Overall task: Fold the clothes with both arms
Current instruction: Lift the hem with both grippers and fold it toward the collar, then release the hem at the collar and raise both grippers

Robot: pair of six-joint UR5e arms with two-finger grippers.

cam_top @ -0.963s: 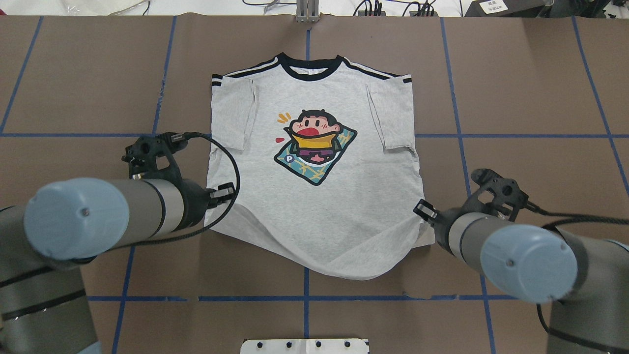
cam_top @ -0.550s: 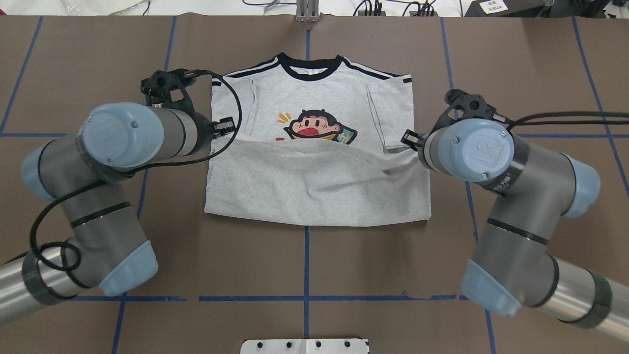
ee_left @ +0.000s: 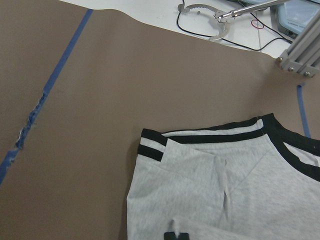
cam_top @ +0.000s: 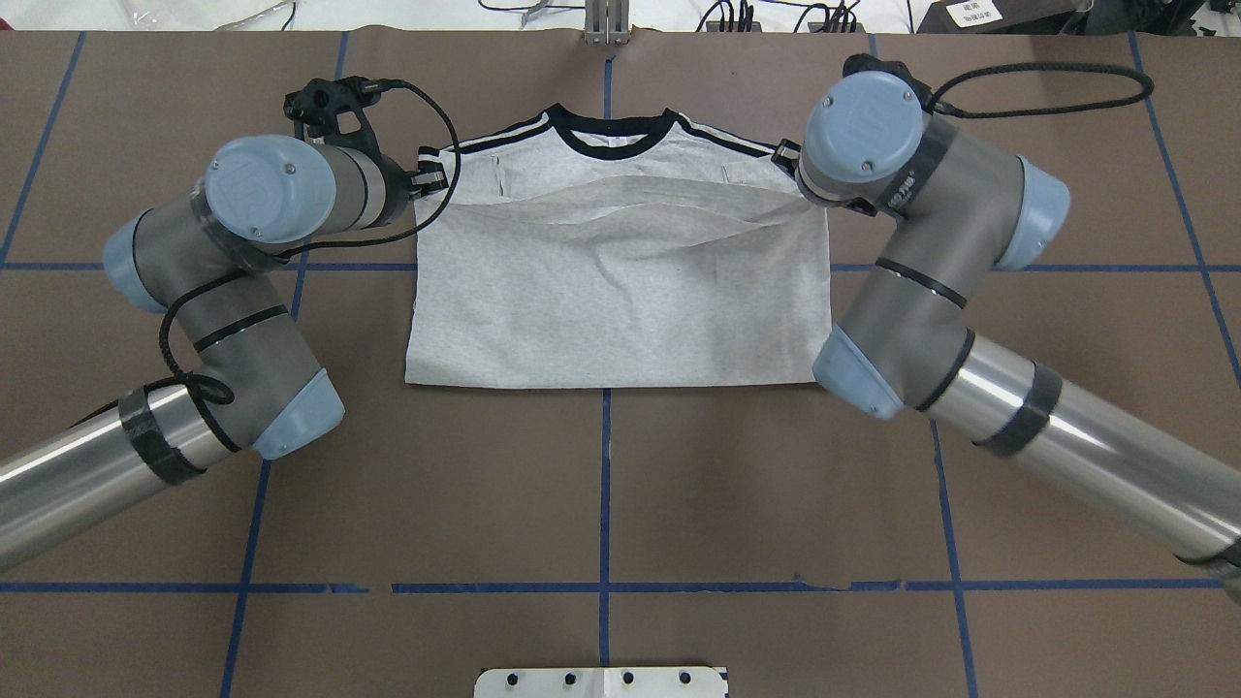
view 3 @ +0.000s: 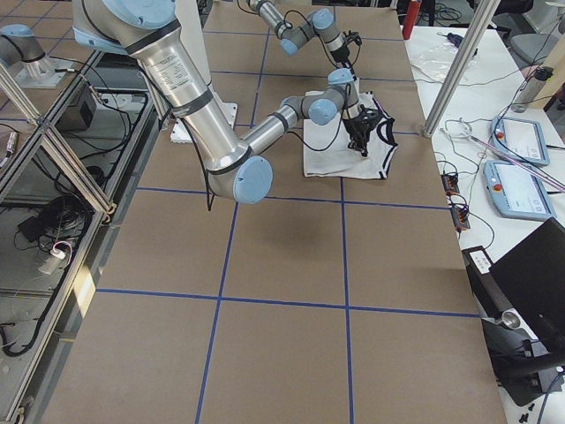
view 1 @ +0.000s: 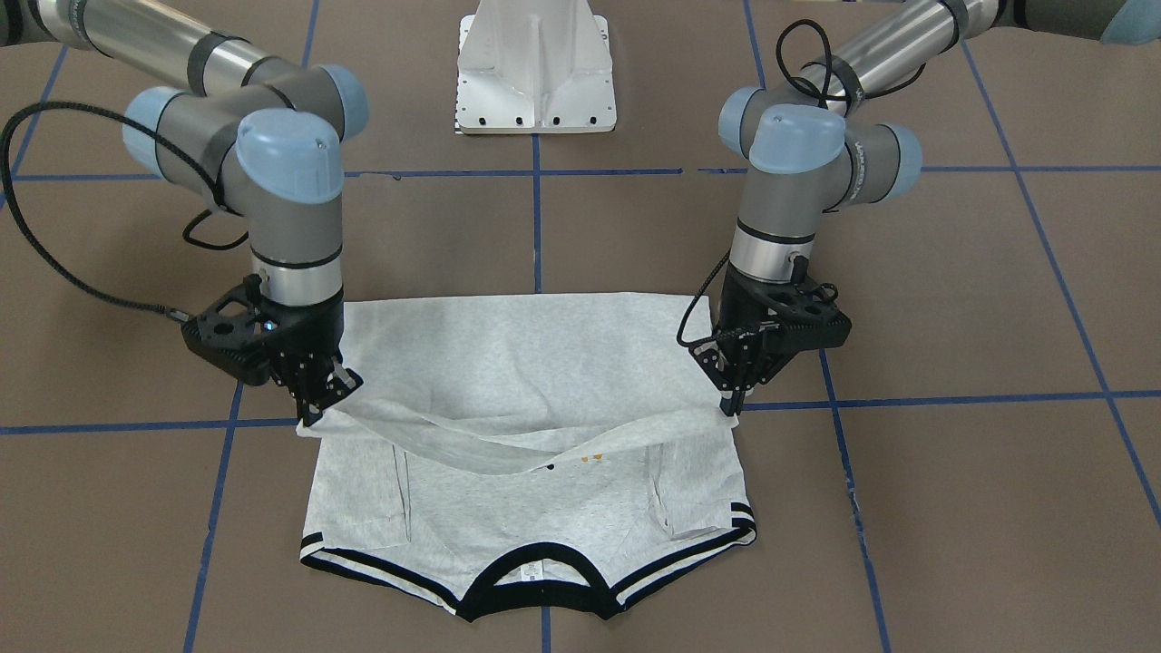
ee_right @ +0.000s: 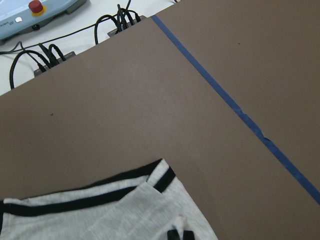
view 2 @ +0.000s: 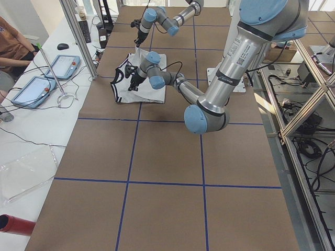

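The light grey T-shirt (cam_top: 620, 301) lies flat on the brown table, its black collar (cam_top: 616, 131) at the far side. Its lower half is folded up over the front and hides nearly all of the print. My left gripper (cam_top: 431, 181) is shut on the hem's left corner, just above the left shoulder stripes (ee_left: 155, 145). My right gripper (cam_top: 787, 160) is shut on the hem's right corner, above the right shoulder stripes (ee_right: 165, 177). In the front-facing view the left gripper (view 1: 730, 404) and the right gripper (view 1: 317, 408) hold the hem raised, and it sags between them.
The white pedestal base (view 1: 535, 73) stands at the near table edge. Blue tape lines (cam_top: 606, 485) cross the brown table. A metal post (cam_top: 606, 24) and cables sit at the far edge. Bare table lies on both sides of the shirt.
Both arms have carried the hem from the near side toward the collar. The lower half now covers the print, and the fold line has moved farther from the robot.
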